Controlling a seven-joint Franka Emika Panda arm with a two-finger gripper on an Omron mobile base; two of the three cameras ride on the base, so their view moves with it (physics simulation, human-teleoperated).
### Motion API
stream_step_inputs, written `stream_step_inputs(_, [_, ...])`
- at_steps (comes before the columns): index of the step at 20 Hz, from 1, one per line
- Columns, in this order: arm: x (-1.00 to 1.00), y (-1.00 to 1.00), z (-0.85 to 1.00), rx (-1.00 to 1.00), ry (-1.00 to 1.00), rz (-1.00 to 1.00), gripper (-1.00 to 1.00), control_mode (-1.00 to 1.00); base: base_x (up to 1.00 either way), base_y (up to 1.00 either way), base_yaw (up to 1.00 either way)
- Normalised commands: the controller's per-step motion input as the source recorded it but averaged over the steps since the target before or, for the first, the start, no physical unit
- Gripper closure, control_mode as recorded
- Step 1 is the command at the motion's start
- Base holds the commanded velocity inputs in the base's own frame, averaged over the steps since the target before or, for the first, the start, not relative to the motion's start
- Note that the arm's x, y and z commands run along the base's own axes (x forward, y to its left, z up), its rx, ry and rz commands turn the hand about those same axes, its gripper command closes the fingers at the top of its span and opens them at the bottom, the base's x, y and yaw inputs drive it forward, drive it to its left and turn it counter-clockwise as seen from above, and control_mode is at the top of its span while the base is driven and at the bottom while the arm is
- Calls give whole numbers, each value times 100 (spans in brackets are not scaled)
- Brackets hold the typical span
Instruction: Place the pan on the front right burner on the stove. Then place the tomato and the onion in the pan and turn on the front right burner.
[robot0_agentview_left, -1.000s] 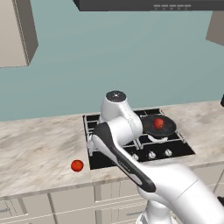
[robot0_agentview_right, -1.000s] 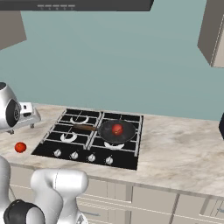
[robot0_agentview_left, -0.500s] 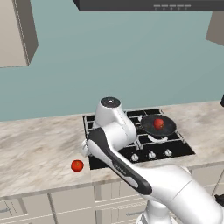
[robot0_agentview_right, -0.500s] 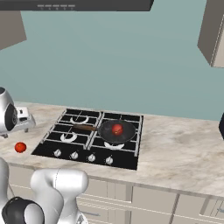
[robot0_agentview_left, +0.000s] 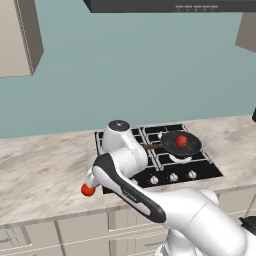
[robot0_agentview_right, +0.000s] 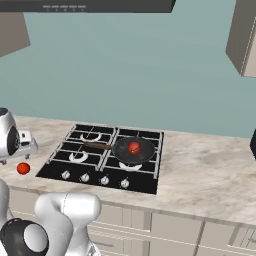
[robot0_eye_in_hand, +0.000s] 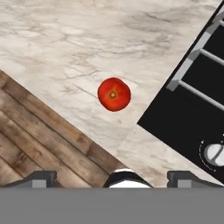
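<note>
The jaws (robot0_eye_in_hand: 112, 177) hang wide open and empty above the near left of the worktop (robot0_agentview_left: 45, 165). The tomato (robot0_eye_in_hand: 114, 94) lies just ahead of them, left of the stove (robot0_agentview_right: 107, 160) (the pan (robot0_agentview_right: 133, 150) already holds one red item).

Arm hides stove (robot0_agentview_left: 200, 170) left burners in left base view. Hand view cuts stove (robot0_eye_in_hand: 192, 109) at right edge, tool (robot0_eye_in_hand: 109, 178) fingertips barely visible. Knob (robot0_eye_in_hand: 215, 154) markings too small.
</note>
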Motion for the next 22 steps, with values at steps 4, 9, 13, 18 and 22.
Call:
stream_step_inputs(4, [4, 20, -38, 2, 9, 1, -100, -100, 0, 0, 0])
stream_step_inputs(9, [20, 21, -33, 0, 6, 0, -100, -100, 0, 0, 0])
stream_step_inputs(13, [19, 12, -10, 0, 0, 0, -100, -100, 0, 0, 0])
stream_step_inputs(18, [17, 8, -17, 0, 0, 0, -100, -100, 0, 0, 0])
stream_step_inputs(22, [8, 3, -21, 0, 0, 0, -100, -100, 0, 0, 0])
